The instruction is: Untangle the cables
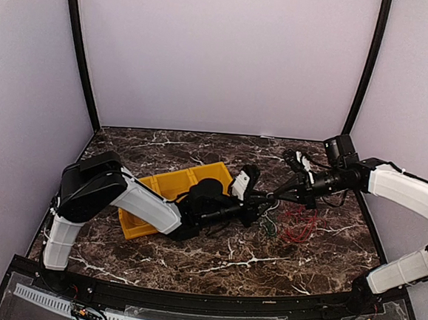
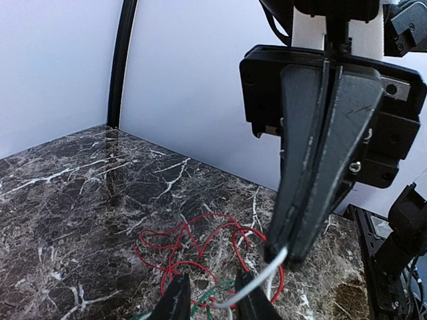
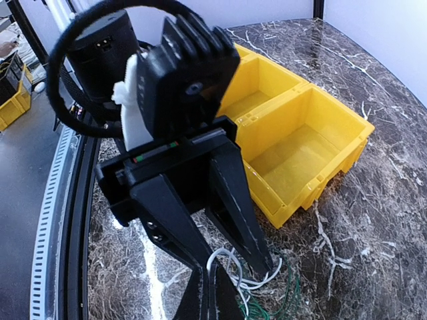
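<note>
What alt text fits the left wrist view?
The right gripper, shut, pinches a white cable well above the marble table; the cable runs down between the spread fingers of the left gripper at the bottom edge. A loose red cable lies on the table behind.

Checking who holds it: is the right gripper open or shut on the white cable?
Shut. Left wrist view: right gripper jaws pressed together, white cable emerging from the tips.

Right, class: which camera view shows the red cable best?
The left wrist view: the red cable lies in clear loose loops on the marble table. The top external view shows only a small red scribble; the right wrist view shows none of it.
</note>
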You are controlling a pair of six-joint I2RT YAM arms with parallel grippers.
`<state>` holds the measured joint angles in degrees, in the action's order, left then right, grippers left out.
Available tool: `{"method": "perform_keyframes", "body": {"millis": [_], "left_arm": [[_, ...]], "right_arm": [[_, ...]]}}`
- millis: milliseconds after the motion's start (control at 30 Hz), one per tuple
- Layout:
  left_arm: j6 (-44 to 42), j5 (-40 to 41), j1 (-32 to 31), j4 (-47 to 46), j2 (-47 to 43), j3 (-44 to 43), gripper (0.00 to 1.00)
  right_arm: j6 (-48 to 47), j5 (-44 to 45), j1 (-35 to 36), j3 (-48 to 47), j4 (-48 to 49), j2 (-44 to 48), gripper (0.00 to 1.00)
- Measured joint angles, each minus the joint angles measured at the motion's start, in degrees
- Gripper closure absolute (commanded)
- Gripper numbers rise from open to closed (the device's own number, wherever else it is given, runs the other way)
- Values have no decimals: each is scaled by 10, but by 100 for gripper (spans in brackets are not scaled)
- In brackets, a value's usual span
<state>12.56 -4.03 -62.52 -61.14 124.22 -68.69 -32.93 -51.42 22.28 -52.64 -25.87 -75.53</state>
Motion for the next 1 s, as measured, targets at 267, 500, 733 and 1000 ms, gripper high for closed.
{"method": "perform_keyframes", "body": {"millis": [267, 500, 733, 1000], "left_arm": [[-5, 57, 0, 6, 55, -87, 89], [-1, 88, 4, 17, 77, -113, 96], [6, 90, 4, 10, 76, -75, 99], [23, 89, 5, 1, 69, -33, 100]], "right_arm": [[-17, -58, 0, -32, -54, -5, 100], [-31, -83, 0, -142, -117, 10, 100], [-28, -79, 0, -194, -138, 53, 100], [-21, -55, 0, -263, -154, 59, 100]]}}
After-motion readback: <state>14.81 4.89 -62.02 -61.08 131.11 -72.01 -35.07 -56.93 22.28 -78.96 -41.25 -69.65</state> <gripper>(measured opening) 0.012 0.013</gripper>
